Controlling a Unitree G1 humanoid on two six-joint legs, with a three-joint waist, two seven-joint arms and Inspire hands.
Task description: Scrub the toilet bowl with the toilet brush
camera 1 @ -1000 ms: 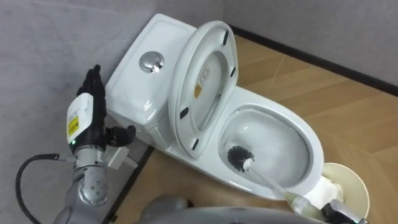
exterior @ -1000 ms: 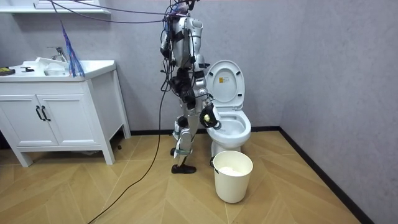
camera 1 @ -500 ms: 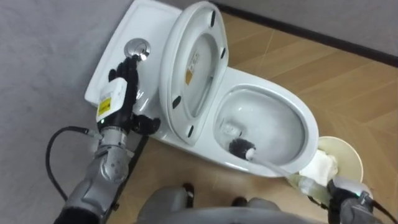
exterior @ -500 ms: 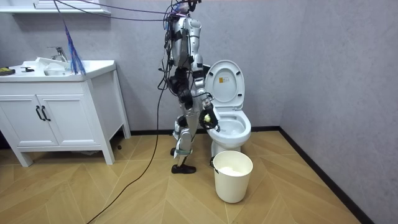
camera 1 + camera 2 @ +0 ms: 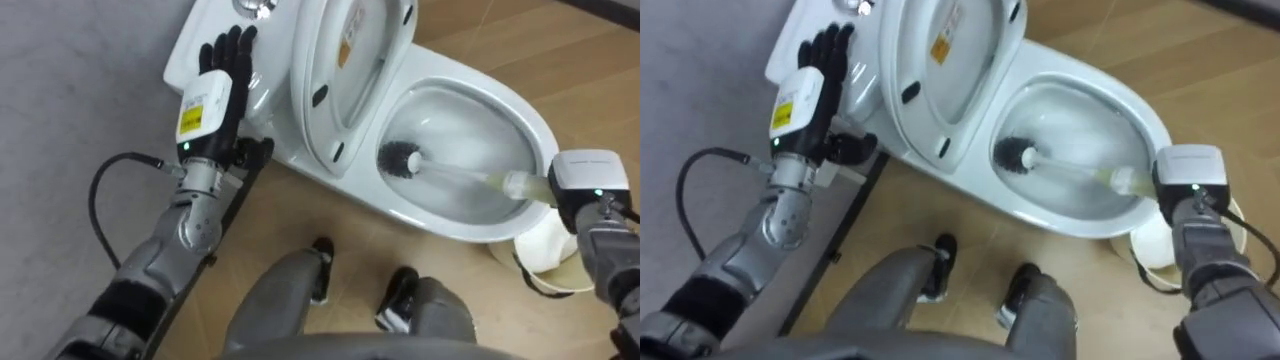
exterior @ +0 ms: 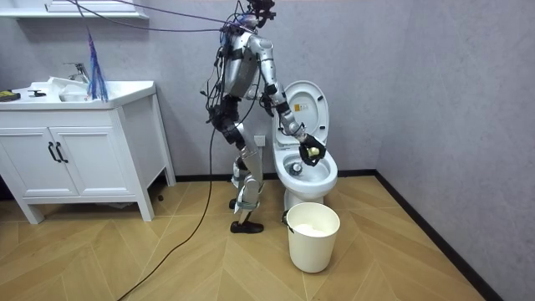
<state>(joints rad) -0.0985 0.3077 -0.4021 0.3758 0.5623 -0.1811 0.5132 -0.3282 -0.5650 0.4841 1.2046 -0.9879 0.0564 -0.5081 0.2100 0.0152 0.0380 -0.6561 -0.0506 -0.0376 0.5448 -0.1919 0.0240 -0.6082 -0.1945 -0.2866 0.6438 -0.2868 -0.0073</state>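
White ceramic toilet bowl (image 5: 450, 225): dark-bristled toilet brush (image 5: 400, 158) head inside.
Right hand (image 5: 585, 185): clamped on brush handle.
Left hand (image 5: 215, 85): fingers straight, over white cistern (image 5: 272, 45).

Toilet (image 5: 420, 212) glossy white ceramic; brush (image 5: 398, 157) dark bristles; floor (image 5: 300, 215) matt wood.

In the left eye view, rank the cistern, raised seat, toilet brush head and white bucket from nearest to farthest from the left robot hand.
1. The cistern, upper left, directly beneath the left robot hand.
2. The raised seat, just to the hand's right.
3. The toilet brush, its head inside the bowl, centre.
4. The white bucket, at the lower right, past the bowl.
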